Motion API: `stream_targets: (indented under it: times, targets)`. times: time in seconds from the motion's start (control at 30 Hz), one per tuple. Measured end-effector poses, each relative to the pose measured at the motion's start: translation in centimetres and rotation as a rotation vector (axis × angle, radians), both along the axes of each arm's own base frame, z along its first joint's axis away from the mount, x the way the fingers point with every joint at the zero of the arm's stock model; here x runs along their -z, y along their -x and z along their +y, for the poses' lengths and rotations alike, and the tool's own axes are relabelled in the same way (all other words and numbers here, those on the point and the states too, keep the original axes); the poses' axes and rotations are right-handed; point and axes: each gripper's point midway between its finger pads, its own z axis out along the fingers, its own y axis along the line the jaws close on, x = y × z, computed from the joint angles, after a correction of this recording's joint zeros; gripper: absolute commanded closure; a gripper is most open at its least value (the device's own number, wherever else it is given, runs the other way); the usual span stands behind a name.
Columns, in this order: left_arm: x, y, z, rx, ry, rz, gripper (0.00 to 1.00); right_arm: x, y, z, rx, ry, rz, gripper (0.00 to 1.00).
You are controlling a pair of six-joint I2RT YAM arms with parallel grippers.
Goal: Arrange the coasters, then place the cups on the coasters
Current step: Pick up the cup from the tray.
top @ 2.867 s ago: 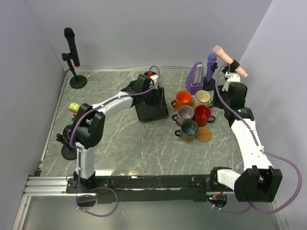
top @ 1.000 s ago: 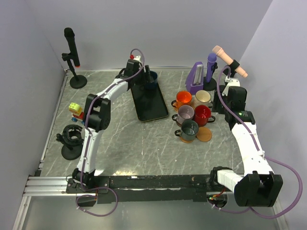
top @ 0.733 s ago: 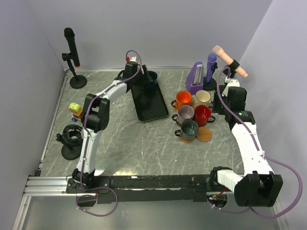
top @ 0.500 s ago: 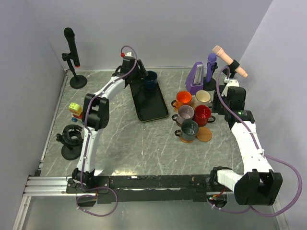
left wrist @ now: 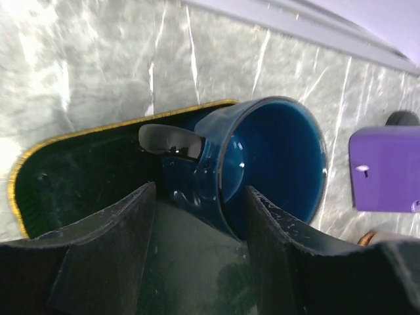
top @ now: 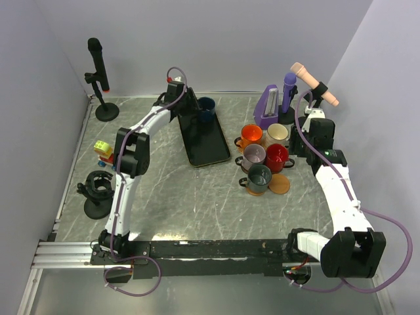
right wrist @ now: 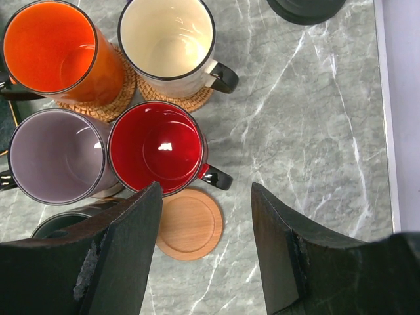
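The navy cup (left wrist: 272, 164) stands on the far end of the black tray (left wrist: 79, 164), close to the far edge of the bench (top: 197, 197). It looks like glazed ceramic, so I'd expect it to be rigid, fairly weighty for its size, slick under hard pads and liable to chip if it is knocked. Its handle (left wrist: 170, 139) juts out sideways, so the safest hold is probably squarely across the round body, clear of that loop. The left tool (left wrist: 200, 190) has one finger inside the cup and one outside, partly spread. I can't tell whether they are pressing on it yet. Toward the right edge, the right tool (right wrist: 205, 197) hangs partly open and empty above the other cups and the bare coaster (right wrist: 190, 224).
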Motion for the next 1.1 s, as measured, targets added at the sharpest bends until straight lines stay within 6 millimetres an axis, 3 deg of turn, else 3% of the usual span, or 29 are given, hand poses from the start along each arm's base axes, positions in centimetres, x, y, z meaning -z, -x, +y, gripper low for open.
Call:
stream_targets:
  times: [0.07,0.17,0.27,0.43,0.5,0.8,0.97,1.1]
  targets:
    - [0.7,0.1,-0.3,0.015,0.008,0.013,0.48,0.0,0.0,0.0,-0.002,-0.001,0.0,0.37]
    - [0.9,0.4,-0.6,0.036,0.013,0.021,0.65,0.0,0.0,0.1,-0.002,-0.002,0.0,0.37]
    - [1.1,0.6,-0.4,0.05,-0.002,0.021,0.72,0.0,0.0,0.1,-0.002,-0.002,0.0,0.37]
    - [3.7,2.4,0.1,0.079,-0.045,0.073,0.92,-0.2,0.1,0.1,-0.003,-0.002,-0.006,0.37]
    - [3.4,2.7,-0.1,0.101,-0.039,0.067,0.99,-0.4,0.1,0.1,-0.003,-0.001,-0.013,0.37]
    - [0.5,5.5,0.6,0.314,-0.183,-0.012,0.99,-0.9,0.3,0.2,-0.005,-0.001,-0.031,0.37]
    - [-2.2,9.6,0.2,0.579,-0.27,-0.034,0.99,-1.1,0.3,0.5,-0.009,-0.009,-0.04,0.37]
    - [-2.3,13.9,0.5,0.724,-0.355,0.017,0.99,-1.0,0.3,0.9,-0.009,-0.023,-0.04,0.37]
